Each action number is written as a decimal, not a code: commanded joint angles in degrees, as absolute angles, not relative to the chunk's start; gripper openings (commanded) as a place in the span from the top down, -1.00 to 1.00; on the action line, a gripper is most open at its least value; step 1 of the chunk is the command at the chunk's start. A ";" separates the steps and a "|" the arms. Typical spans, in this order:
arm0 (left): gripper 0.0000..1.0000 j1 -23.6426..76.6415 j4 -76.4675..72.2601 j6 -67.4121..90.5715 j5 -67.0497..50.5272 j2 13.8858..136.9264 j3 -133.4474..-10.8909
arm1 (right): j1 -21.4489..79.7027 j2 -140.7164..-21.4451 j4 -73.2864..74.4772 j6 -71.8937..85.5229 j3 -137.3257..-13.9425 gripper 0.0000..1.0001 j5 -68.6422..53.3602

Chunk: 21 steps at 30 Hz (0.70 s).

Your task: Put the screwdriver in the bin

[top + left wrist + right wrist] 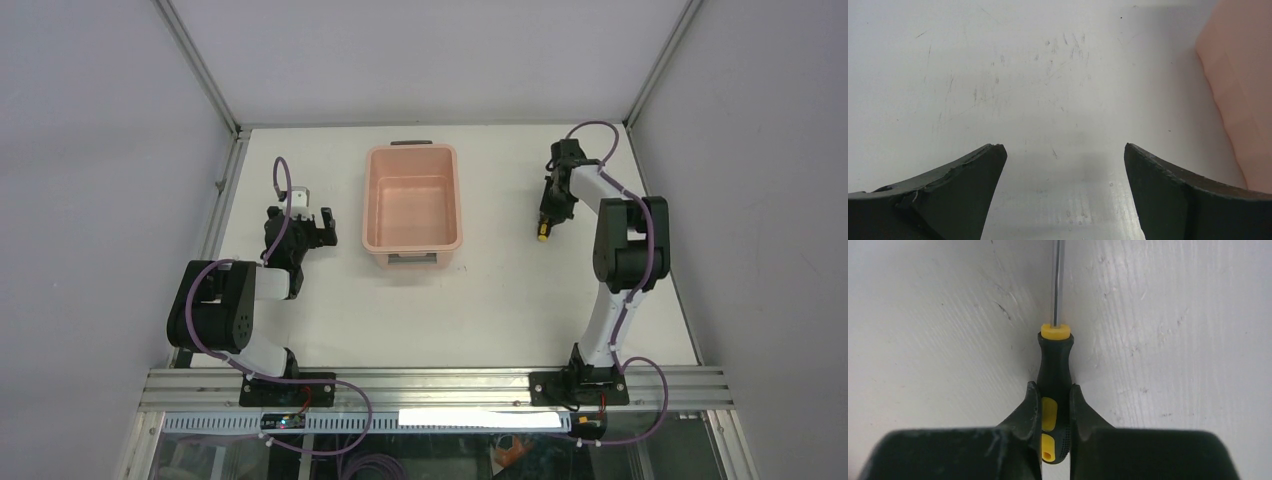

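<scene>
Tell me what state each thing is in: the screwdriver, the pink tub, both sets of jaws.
Screwdriver, handle clamped in the right jaws, shaft pointing away.
Bin, upright, empty.
Left gripper, jaws open, holding nothing.
Right gripper, jaws shut on the screwdriver.

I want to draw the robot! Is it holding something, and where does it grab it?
The right pincer grips the screwdriver by its handle; left pincer holds nothing.
</scene>
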<state>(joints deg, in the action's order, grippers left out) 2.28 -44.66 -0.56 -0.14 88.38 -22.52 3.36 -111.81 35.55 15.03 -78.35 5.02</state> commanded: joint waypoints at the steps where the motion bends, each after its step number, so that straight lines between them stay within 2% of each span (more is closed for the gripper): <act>1: -0.98 2.66 -46.01 0.53 -1.06 86.31 -21.97 | 3.90 -104.34 44.00 14.15 -85.48 1.00 7.23; 5: -0.98 2.64 -46.05 0.53 -1.06 86.39 -21.97 | 9.48 -99.44 56.11 14.40 -99.03 1.00 3.08; 8: -0.98 2.64 -46.05 0.53 -1.05 86.39 -21.97 | 19.92 -99.05 61.75 16.41 -106.89 1.00 6.66; 13: -0.98 2.65 -46.05 0.53 -1.04 86.33 -21.97 | 34.07 -105.11 59.74 22.53 -113.43 0.97 7.38; 18: -0.98 2.64 -46.04 0.53 -1.06 86.34 -21.97 | 41.08 -114.92 56.74 26.27 -119.40 0.99 8.56; 21: -0.98 2.66 -46.05 0.53 -1.06 86.36 -21.97 | 43.59 -117.62 55.28 28.18 -118.16 0.95 10.45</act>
<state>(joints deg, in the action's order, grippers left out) 2.28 -44.64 -0.54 -0.21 88.38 -22.52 42.24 -113.47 55.31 23.66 -118.26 7.18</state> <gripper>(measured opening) 0.992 0.245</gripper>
